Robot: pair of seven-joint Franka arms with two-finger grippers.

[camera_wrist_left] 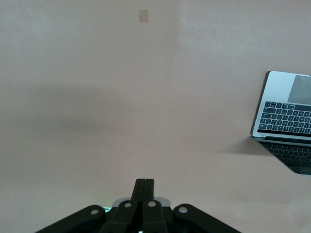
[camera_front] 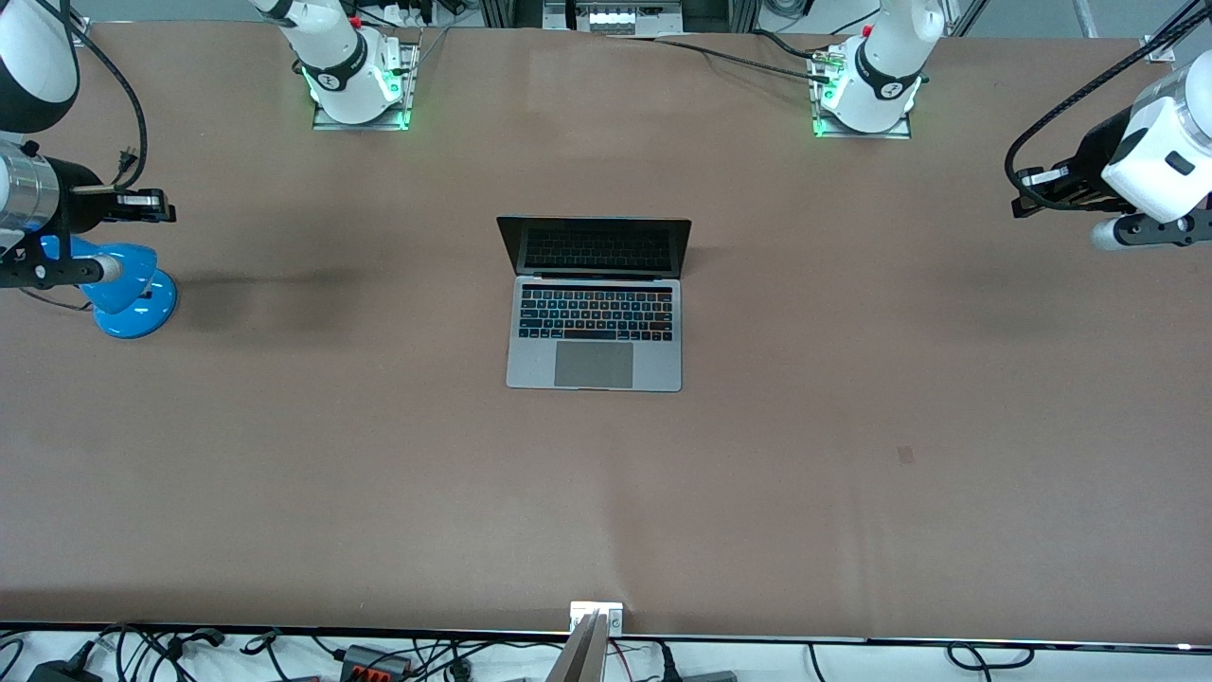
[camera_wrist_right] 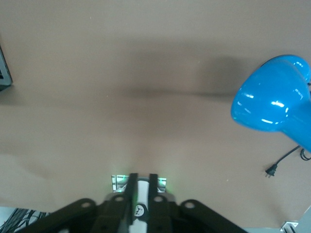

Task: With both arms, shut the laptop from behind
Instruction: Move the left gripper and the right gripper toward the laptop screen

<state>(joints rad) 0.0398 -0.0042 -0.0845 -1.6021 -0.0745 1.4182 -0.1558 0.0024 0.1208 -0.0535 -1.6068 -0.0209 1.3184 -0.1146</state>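
The laptop lies open in the middle of the table, its dark screen upright and tilted slightly back, its keyboard and trackpad toward the front camera. My left gripper hangs over the table's left-arm end, well away from the laptop; in its wrist view the gripper is shut on nothing, and the laptop sits off to one side. My right gripper hovers over the right-arm end. There the gripper shows a narrow gap between its fingers, holding nothing, and only a laptop corner shows.
A blue desk lamp stands on the table just under my right hand, seen also in the right wrist view as the lamp with its plug. The two arm bases glow green along the table's robot edge.
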